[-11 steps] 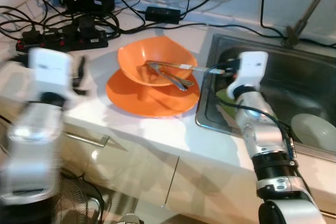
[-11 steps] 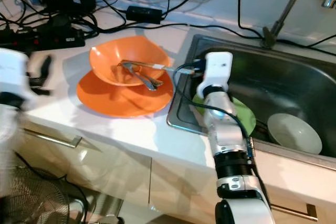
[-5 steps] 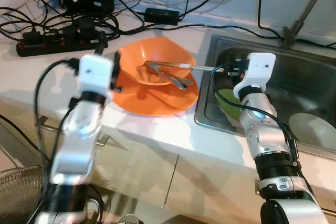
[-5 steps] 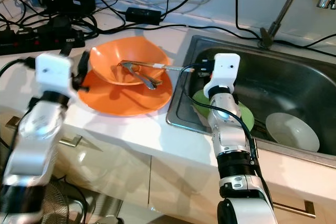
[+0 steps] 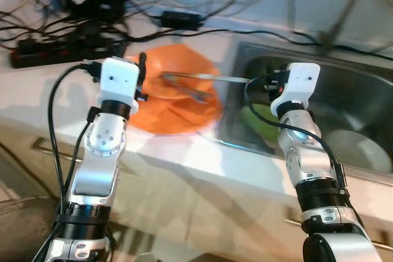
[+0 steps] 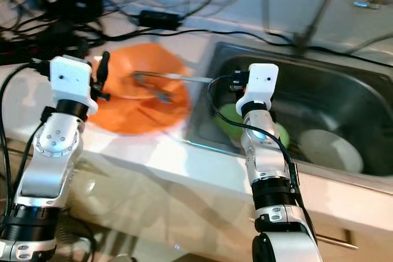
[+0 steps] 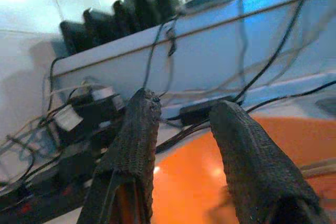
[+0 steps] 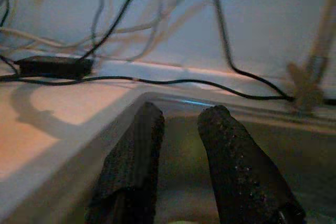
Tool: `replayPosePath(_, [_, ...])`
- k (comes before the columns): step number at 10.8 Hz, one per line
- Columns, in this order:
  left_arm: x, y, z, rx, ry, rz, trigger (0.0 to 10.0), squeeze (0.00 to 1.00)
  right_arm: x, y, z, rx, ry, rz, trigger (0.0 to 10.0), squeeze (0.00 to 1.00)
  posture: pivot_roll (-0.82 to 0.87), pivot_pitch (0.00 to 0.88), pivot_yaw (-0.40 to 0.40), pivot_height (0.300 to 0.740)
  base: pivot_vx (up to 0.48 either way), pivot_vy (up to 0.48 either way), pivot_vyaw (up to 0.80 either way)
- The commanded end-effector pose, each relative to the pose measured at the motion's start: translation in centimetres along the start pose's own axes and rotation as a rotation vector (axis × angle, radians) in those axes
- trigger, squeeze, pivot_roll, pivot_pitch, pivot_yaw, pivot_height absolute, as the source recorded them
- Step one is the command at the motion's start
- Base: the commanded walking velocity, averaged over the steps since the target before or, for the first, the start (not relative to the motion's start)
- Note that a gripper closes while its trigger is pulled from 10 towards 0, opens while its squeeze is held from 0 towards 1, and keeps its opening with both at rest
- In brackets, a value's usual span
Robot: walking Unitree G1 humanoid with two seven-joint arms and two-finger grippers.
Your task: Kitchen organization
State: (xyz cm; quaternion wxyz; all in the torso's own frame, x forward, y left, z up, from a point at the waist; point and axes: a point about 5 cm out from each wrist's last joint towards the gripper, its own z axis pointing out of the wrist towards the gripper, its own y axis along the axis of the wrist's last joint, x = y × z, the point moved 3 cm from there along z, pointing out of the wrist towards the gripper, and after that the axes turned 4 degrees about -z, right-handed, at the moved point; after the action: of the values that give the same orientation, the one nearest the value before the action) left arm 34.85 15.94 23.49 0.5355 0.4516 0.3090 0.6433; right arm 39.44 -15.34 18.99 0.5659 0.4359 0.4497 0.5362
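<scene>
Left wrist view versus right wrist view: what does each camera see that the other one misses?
Left wrist: the left fingers, parted, aimed at the orange bowl, with a power strip full of plugs behind. Right wrist: the right fingers, parted, aimed into the steel sink, with the tap's base behind. Shared: the pale wall, trailing black cables and a black adapter on the counter.

counter (image 5: 37,90): white, sink (image 5: 362,99) set in at right
on counter: orange plate (image 5: 169,121), power strip (image 5: 61,47), black adapter (image 5: 180,18), cables (image 6: 202,30)
plate: near sink's edge
</scene>
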Motion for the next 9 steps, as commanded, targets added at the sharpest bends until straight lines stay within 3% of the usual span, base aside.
replayPosePath(1, [-0.4,0.3,0.2,-0.015,-0.007,0.005,10.0,0.0,-0.5,-0.2,-0.1,-0.004,-0.01,0.005,10.0,0.0,0.27,0.052,-0.038,0.74,0.0,-0.48,0.0])
replayPosePath(3, [-0.2,0.6,0.4,-0.026,-0.002,0.007,10.0,0.0,-0.2,-0.2,-0.1,-0.002,0.004,-0.006,10.0,0.0,0.26,0.045,-0.042,0.74,0.0,-0.441,0.0])
replayPosePath(5, [0.3,1.0,0.5,-0.042,0.01,-0.003,10.0,0.0,0.1,-0.1,-0.2,-0.004,0.02,-0.012,10.0,0.0,0.26,0.042,-0.042,0.74,0.0,0.0,0.0])
replayPosePath(9, [2.3,1.6,0.9,-0.047,0.028,0.081,10.0,0.0,0.7,-0.1,-0.2,0.0,0.057,-0.04,10.0,0.0,0.26,0.055,-0.049,0.74,0.0,0.0,0.0])
